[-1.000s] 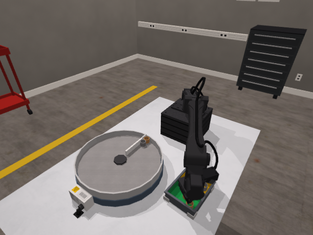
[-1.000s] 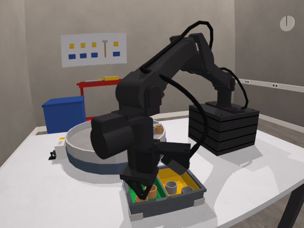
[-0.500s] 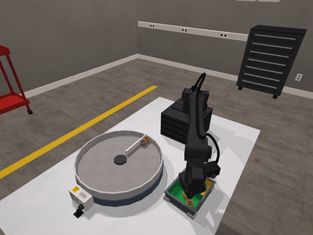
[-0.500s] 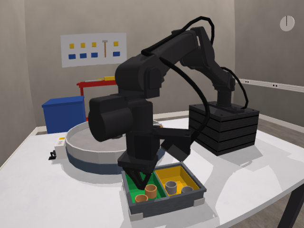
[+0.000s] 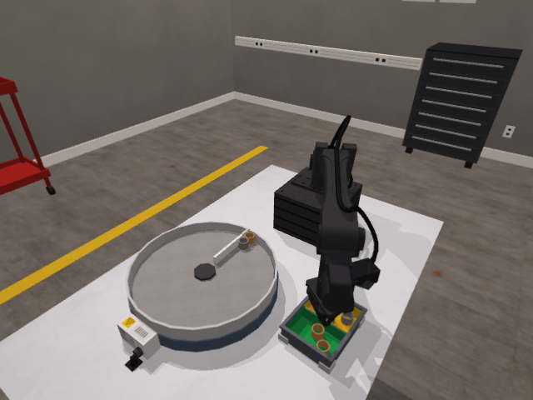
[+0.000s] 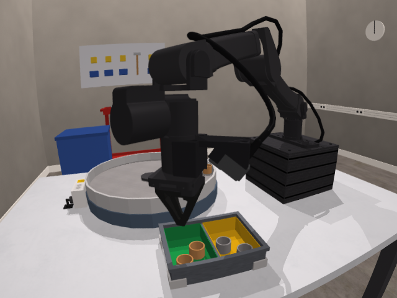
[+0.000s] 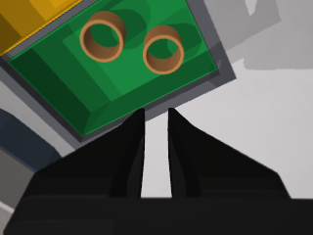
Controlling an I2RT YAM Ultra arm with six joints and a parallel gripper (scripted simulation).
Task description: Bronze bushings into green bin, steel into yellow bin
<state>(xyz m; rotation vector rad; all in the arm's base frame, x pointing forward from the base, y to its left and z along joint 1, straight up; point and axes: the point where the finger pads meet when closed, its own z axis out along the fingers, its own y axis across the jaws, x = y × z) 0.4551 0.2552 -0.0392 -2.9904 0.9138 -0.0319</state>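
Grey walls and a dark plank floor with a yellow stripe (image 5: 129, 223) surround your white worktop (image 5: 241, 370). No writing can be read anywhere: the wall poster (image 6: 121, 64) carries only yellow and blue squares and a hammer picture, and the small white box (image 5: 138, 337) beside the turntable bears a yellow sticker too small to make out.

You have the claw (image 6: 181, 223) raised above the green bin (image 6: 174, 242). Its fingers stand a narrow slit apart with nothing between them; in the wrist view you see bare worktop through the gap.

Two bronze bushings (image 7: 102, 36) (image 7: 163, 50) stand upright in the green bin, close together but apart. Two steel bushings (image 6: 223, 244) (image 6: 244, 247) sit in the yellow bin (image 6: 231, 229), which shares a grey tray (image 6: 221, 264) with the green one.

On the turntable, one bronze bushing (image 5: 249, 237) and one steel bushing (image 5: 243, 243) rest side by side near the rim, at the outer end of a pale bar (image 5: 226, 252) running from the black hub (image 5: 203, 272).

Your tray lies near the worktop's edge, just beside the turntable. Open worktop stretches in front of the tray and toward the black pedestal (image 6: 294, 182). A red cart (image 5: 17, 167), a blue crate (image 6: 83, 147) and a black drawer cabinet (image 5: 460, 103) stand well apart from the arm.
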